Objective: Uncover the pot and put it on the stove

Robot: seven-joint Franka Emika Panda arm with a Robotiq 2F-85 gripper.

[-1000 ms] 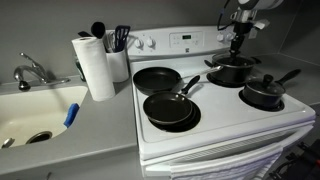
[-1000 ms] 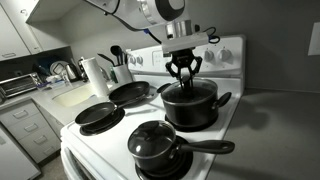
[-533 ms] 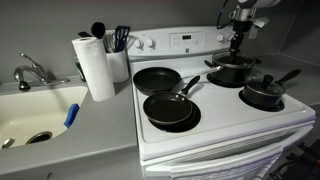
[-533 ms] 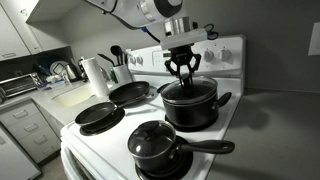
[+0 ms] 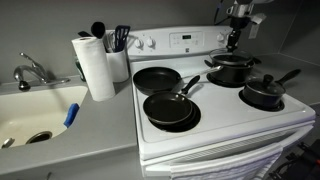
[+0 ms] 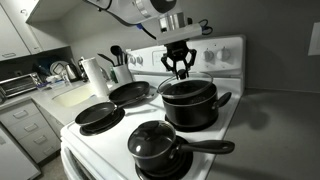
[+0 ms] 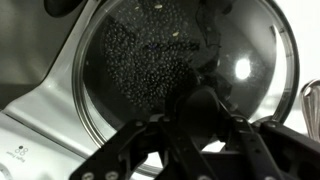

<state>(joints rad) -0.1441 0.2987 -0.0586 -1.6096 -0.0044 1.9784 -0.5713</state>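
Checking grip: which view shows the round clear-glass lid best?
Wrist view: the glass lid fills the frame, its black knob in the gripper. Both exterior views show it small, edge-on over the wide black pot.

2 frying pans [image 5: 168,109] and a saucepan [image 5: 263,94] — a paper towel roll [image 5: 96,68] stands beside the sink [image 5: 30,110].

You have a clear glass lid [image 7: 140,70], see-through to the black beans below and ringed by a shiny metal rim, a dull black pot [image 6: 190,110] and matt black frying pans [image 5: 166,108] on the glossy white enamel of the stove [image 5: 220,135], and a roll of white paper towel [image 5: 97,68] beside it.
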